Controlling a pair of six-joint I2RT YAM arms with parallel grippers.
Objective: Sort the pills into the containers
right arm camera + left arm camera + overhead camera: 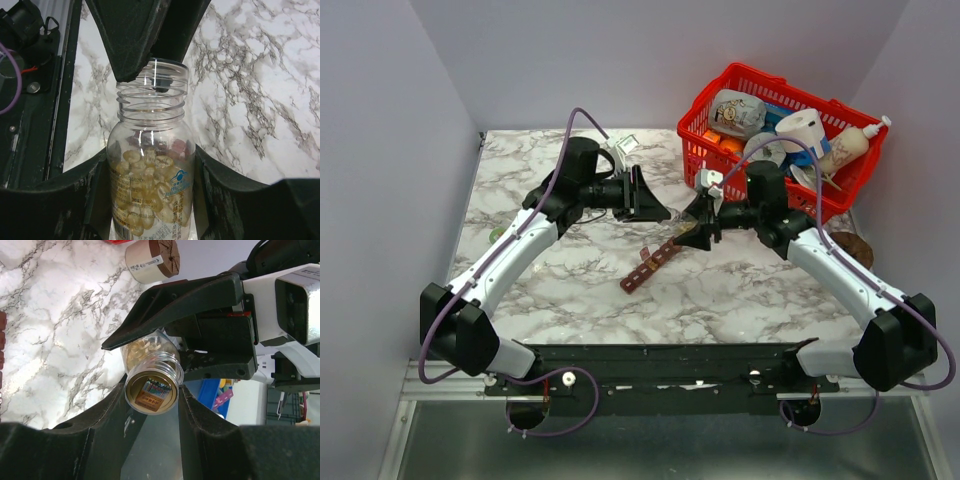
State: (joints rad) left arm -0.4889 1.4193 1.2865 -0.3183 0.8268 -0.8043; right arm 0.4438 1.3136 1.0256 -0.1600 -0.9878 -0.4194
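Note:
A small clear bottle [150, 165], uncapped with its threaded mouth bare, holds pale amber pills [150, 180]. My right gripper [150, 160] is shut on the bottle's body and holds it above the marble table. My left gripper [152, 385] is closed on the bottle's mouth end [151, 390], a finger touching each side. Both grippers meet at mid-table: the left gripper [655, 205] and the right gripper [698, 225]. The dark red-brown container strip [650, 265] lies on the table just in front of them. No loose pills show.
A red mesh basket [705, 150] full of items stands at the back right. A brown-topped round jar [850, 245] sits by the right arm. A small greenish round thing [500, 236] lies near the table's left edge.

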